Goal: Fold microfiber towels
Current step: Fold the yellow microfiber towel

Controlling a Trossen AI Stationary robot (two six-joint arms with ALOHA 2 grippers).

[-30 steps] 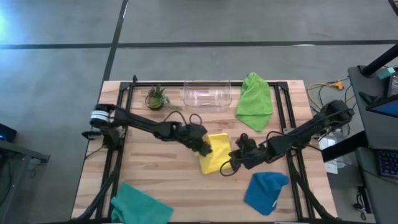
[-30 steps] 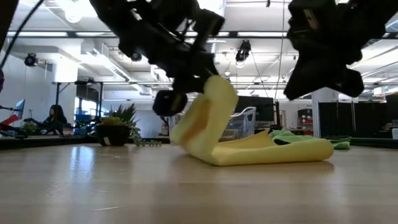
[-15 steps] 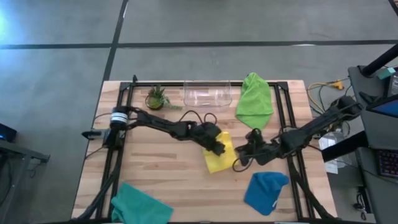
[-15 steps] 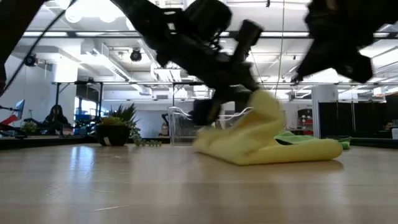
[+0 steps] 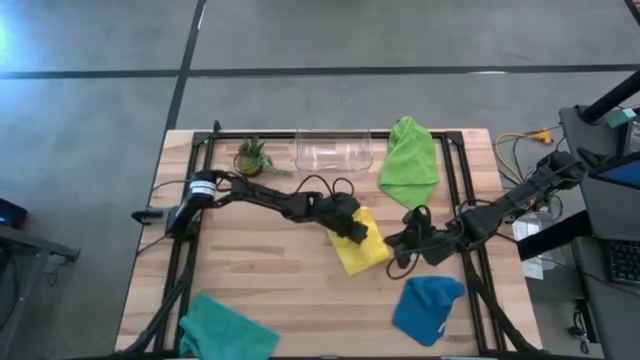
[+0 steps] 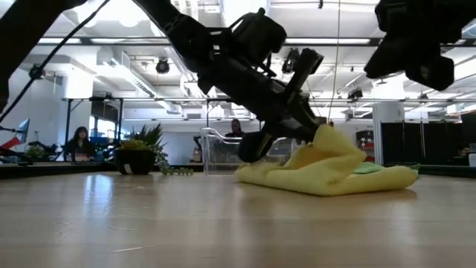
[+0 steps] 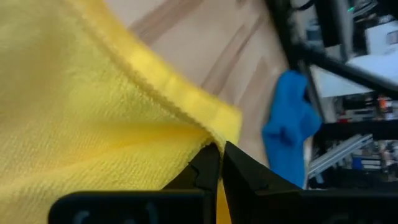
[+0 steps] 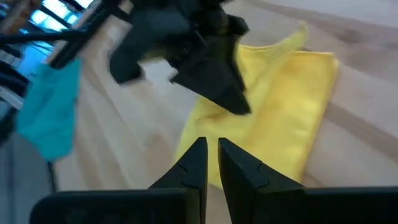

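The yellow towel [image 5: 352, 255] lies mid-table, partly doubled over. My left gripper [image 5: 368, 235] is shut on its raised part, reaching in from the table's left. My right gripper [image 5: 397, 244] hovers just right of the towel, its fingers close together with nothing between them, clear of the cloth in the right wrist view [image 8: 211, 148]. The lime green towel [image 5: 410, 160] lies at the far right. The blue towel [image 5: 430, 305] lies at the near right, and the teal towel [image 5: 225, 330] at the near left corner. My left gripper pinches the yellow towel between its two fingers at the hemmed edge near a corner [image 7: 208, 127]. The fingers slant down from the table's left. The held part [image 6: 331, 141] stands raised as a hump over the lower layer, while the rest of the towel [image 6: 372, 182] lies flat on the table.
A clear plastic bin [image 5: 335, 152] and a small potted plant [image 5: 252, 157] stand along the far edge. Black frame rails [image 5: 195, 200] run down both sides of the table. Bare wood lies left of the yellow towel and along the near middle.
My left gripper has carried the yellow towel's held edge toward the table's right edge and somewhat down, laying that part over the rest of the towel, which stayed on the table. My right gripper has drawn back toward the right edge and risen.
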